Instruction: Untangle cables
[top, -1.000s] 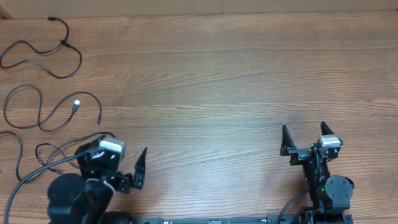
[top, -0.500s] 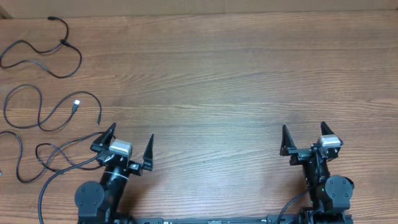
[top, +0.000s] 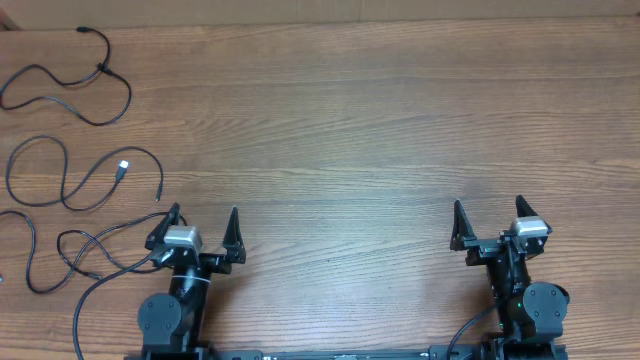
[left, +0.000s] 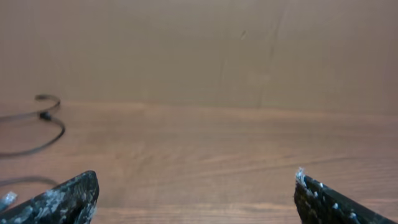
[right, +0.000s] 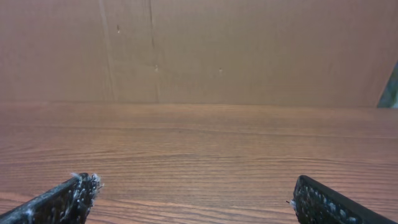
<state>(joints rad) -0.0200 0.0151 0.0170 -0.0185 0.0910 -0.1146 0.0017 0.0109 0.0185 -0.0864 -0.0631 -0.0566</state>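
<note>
Thin black cables lie apart as loose loops at the left of the wooden table. One (top: 70, 90) loops at the far left corner. One with a silvery tip (top: 122, 168) curls below it. A third (top: 75, 250) lies just left of my left gripper (top: 204, 216). My left gripper is open and empty near the front edge; its wrist view shows a cable loop (left: 43, 121) at far left. My right gripper (top: 488, 210) is open and empty at the front right, far from every cable.
A brown cardboard wall (right: 199, 50) stands along the table's far edge. The arm's own thicker black wire (top: 90, 295) runs by the left base.
My left arm has swung from facing right to facing straight ahead, and its open jaws now point at the far wall. The right arm and the cables have not moved.
</note>
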